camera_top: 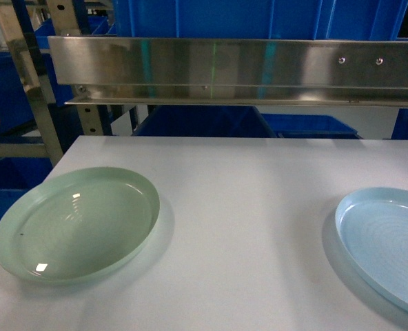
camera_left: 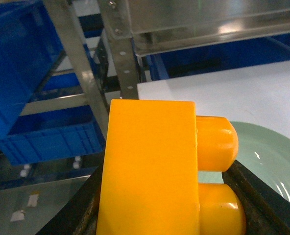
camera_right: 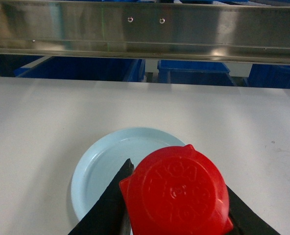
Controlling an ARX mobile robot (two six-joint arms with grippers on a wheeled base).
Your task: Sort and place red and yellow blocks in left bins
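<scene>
My left jaws pinch the yellow block (camera_left: pixel 150 171), long axis upright, studs pointing right toward the green plate (camera_left: pixel 277 161); right jaws pinch the red block (camera_right: pixel 177 193) above the pale-blue plate (camera_right: pixel 101 166).

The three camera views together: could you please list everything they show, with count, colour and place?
yellow block: one, orange-yellow, two studs, held in the left tool.
red block: one, bright red, held in the right tool above the pale-blue plate.
green plate: one, pale green, empty, table's left side.
pale-blue plate: one, empty, table's right side.
table: one, white.
steel rail: one, silver, across the back.
blue crates: several, bright blue, on racks behind and left of the table.
left tool: black, shut on the yellow block.
right tool: black, shut on the red block.
</scene>
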